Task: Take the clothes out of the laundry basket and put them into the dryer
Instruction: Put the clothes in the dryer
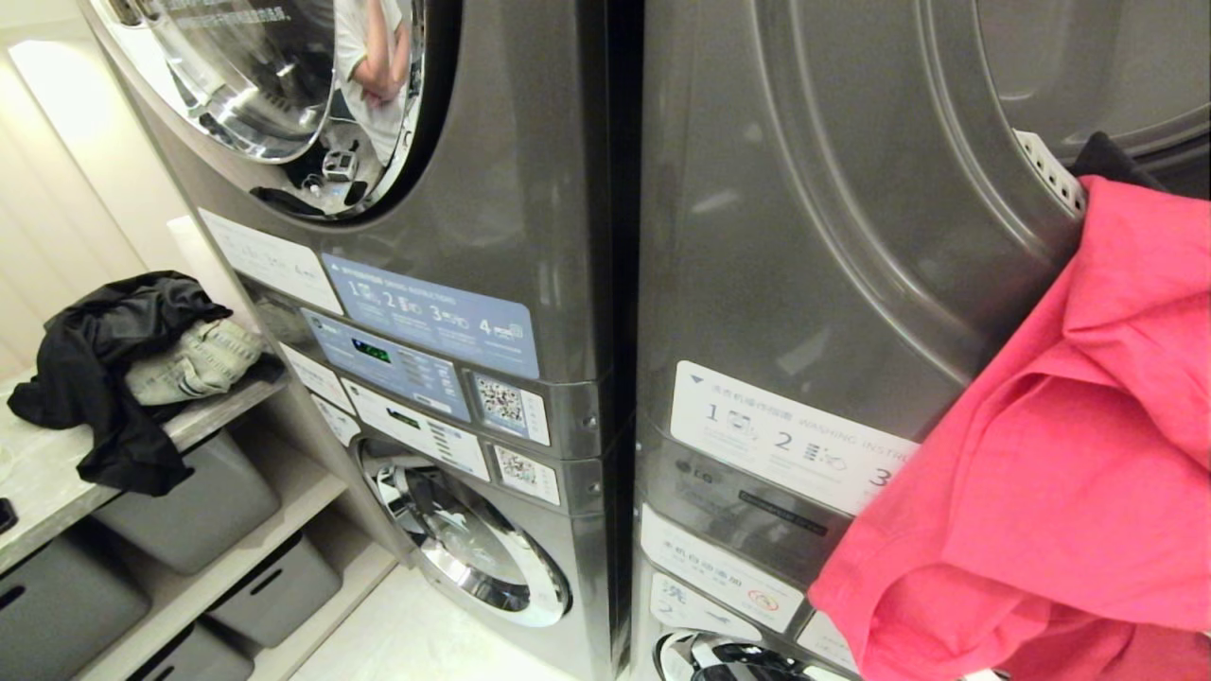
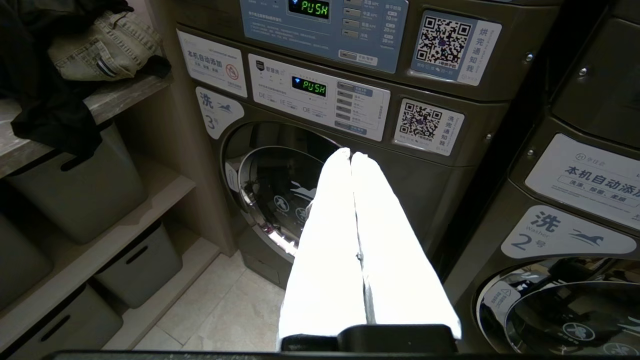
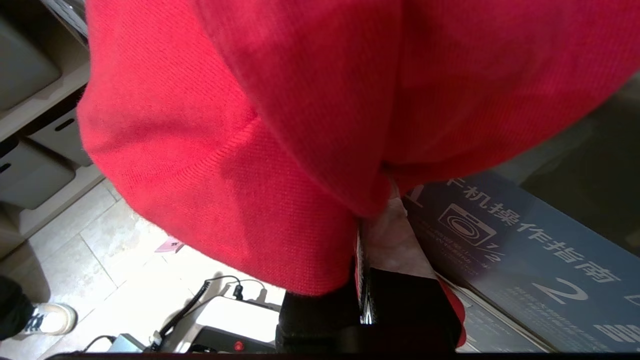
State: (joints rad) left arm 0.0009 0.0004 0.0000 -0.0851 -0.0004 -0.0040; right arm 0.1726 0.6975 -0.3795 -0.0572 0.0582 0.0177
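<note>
A: Nearest, lower right of head view?
B: Red garment (image 1: 1050,473), bunched, hanging against the right dryer (image 1: 833,236). In the right wrist view, right gripper (image 3: 361,260) clamped on the cloth, mostly buried in it.
A: Left gripper?
B: Left gripper (image 2: 352,160) with fingers pressed together, nothing held, pointing toward the washer door (image 2: 280,195).
A: Farther back?
B: Upper left: black cloth (image 1: 95,369) and jeans (image 1: 194,359) piled on a shelf (image 1: 38,482); grey bins (image 1: 189,511) under it.
</note>
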